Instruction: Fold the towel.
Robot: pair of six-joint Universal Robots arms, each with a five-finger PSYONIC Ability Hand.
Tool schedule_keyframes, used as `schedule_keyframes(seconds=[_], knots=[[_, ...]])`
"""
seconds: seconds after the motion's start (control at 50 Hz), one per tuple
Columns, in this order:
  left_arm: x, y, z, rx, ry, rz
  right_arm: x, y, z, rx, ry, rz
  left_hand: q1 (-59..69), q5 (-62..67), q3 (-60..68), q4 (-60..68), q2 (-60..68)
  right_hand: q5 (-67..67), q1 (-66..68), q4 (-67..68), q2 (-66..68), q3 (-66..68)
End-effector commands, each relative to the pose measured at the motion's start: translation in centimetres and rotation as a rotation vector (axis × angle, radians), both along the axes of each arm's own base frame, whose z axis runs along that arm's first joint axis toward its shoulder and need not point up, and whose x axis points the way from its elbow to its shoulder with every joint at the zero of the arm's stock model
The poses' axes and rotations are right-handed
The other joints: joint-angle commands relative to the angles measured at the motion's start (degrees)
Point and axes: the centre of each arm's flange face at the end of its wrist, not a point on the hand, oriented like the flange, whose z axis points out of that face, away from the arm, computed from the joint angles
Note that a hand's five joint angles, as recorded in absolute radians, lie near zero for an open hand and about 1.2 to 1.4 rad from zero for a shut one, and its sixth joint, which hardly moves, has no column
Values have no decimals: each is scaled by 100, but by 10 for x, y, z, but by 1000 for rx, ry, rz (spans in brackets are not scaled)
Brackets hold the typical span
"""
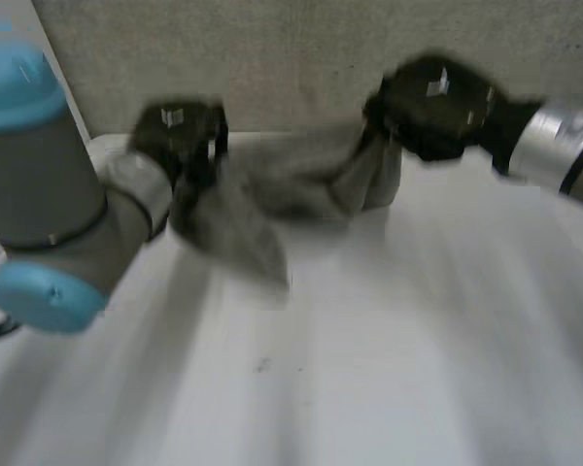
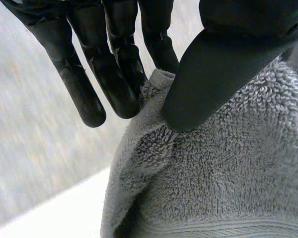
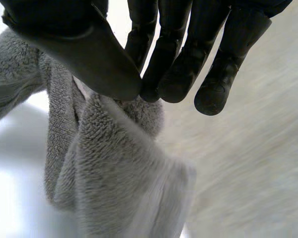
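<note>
Holding the towel aloft, no fold laid down yet

You have the towel (image 1: 272,199) up off the table (image 1: 389,369), strung between both hands well above the middle of the table. Your left hand (image 1: 180,141) pinches one upper end. Its wrist view shows the thumb (image 2: 213,74) pressed flat on the pile, with the fingers (image 2: 114,84) straight behind the cloth's edge. Your right hand (image 1: 432,102) pinches the other end the same way, thumb tip closed against the fingertips with a bunch of cloth between them.

By my reading you are early in the task. No finished fold rests on the table, so laying the towel down, folding it over and squaring it all seem left to do.

The towel is grey terry, thick and loopy, with a flat woven band (image 2: 213,229) along a hem. It sags in the middle and looks crumpled rather than spread. A loose flap (image 1: 257,257) hangs below your left hand towards the table; you cannot tell whether it touches.
</note>
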Motion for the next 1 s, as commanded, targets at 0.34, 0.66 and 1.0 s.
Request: schedule_keyframes(seconds=[0.34, 0.66, 1.0], knots=[[25, 57, -83, 254, -140, -62, -22, 54, -128, 356, 385, -5, -1430, -1667, -1876, -1890, -1871, -485, -366, -499, -273, -444], [16, 50, -51, 147, -85, -67, -31, 50, -119, 580, 161, -161, -4088, -4325, -4534, -4548, -4529, -5346, -5228, -5361, -5134, -5305], [14, 49, -78, 234, -190, 92, -67, 28, -110, 609, -65, -457, -4020, -4258, -4467, -4481, -4462, -6722, -6603, -6737, -6510, -6681]])
